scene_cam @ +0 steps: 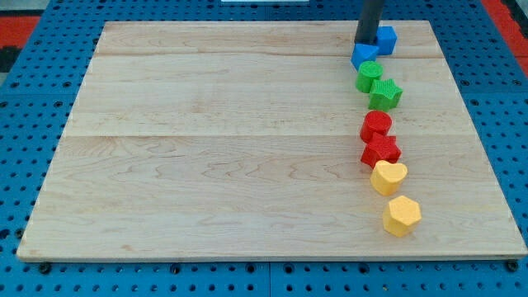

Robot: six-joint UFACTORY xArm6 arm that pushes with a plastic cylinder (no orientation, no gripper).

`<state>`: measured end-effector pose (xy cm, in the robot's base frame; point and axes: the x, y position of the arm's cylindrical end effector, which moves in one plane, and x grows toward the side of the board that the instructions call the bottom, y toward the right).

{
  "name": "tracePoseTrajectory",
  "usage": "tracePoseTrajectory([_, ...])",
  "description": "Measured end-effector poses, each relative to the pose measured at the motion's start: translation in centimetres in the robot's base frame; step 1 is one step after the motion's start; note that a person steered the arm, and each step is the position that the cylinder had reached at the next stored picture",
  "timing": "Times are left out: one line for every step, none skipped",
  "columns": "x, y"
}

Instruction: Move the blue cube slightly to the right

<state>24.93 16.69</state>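
Note:
The blue cube (386,39) sits near the view's top right on the wooden board (206,140). My tip (365,43) is the lower end of the dark rod, touching or almost touching the cube's left side. A second blue block (364,56), wedge-like, lies just below my tip.
Below the blue blocks a column runs down the view's right: a green round block (369,76), a green star block (384,93), a red round block (376,125), a red star block (381,151), a yellow heart block (388,176) and a yellow hexagon block (402,215).

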Motion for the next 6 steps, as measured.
tracePoseTrajectory([0.0,1.0])
tracePoseTrajectory([0.0,1.4])
tracePoseTrajectory([0.0,0.6])
tracePoseTrajectory([0.0,-3.2])
tracePoseTrajectory([0.0,-4.9])
tracePoseTrajectory([1.1,-4.9])
